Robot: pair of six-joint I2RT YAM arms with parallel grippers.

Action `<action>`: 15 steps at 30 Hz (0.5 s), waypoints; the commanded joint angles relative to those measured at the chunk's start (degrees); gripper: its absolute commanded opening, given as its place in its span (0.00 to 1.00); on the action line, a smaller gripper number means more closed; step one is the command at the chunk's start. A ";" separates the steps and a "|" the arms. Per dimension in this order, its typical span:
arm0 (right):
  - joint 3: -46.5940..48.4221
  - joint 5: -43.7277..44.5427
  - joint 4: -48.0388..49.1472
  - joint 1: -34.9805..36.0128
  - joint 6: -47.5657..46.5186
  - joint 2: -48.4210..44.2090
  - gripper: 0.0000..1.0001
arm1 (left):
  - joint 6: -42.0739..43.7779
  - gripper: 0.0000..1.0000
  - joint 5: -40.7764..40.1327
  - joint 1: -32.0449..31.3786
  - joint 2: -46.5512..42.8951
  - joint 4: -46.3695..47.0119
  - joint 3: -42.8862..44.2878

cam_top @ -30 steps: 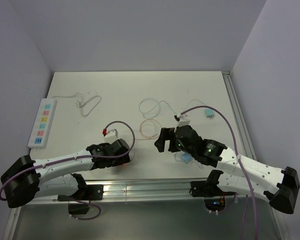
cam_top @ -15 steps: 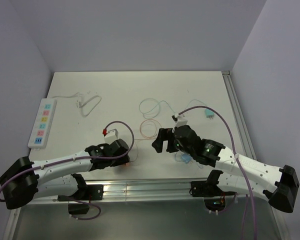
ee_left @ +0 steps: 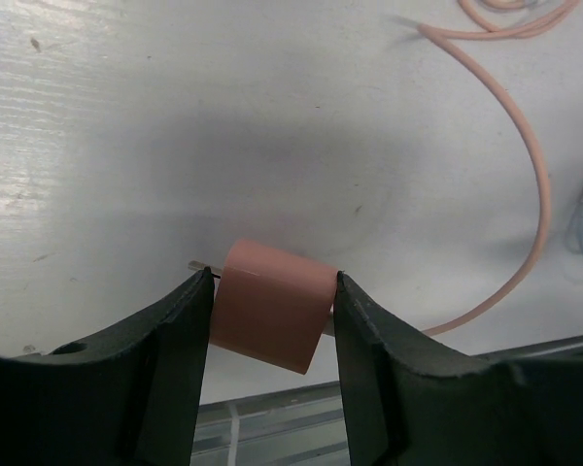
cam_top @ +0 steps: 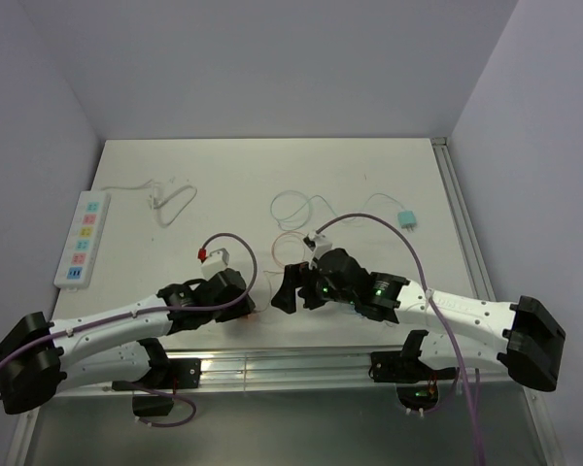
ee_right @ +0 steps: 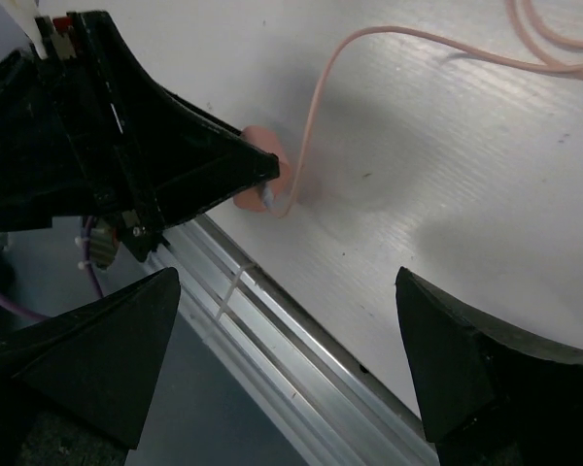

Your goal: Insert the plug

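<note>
Our left pincer pinches the pink plug at the worktop's near edge, well apart from the power strip. The right pincer hangs spread beside it. The trailing cord could drag and twist the plug in our grip when we lift.

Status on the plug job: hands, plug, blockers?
Left hand shut on pink plug at table near edge. Right hand open, empty, alongside. Power strip off to the left, plug not in yet. Pink cable trails toward right hand.

Lab: walled white test table
</note>
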 commanded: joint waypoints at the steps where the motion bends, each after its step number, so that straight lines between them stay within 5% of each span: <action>1: -0.05 -3.10 6.12 0.98 1.20 1.82 0.98 | 1.80 0.00 1.45 0.01 -2.50 2.71 0.47; 15: -2.33 -4.33 8.66 2.38 2.69 -0.72 0.84 | 1.81 0.00 7.08 0.01 -8.56 4.99 3.11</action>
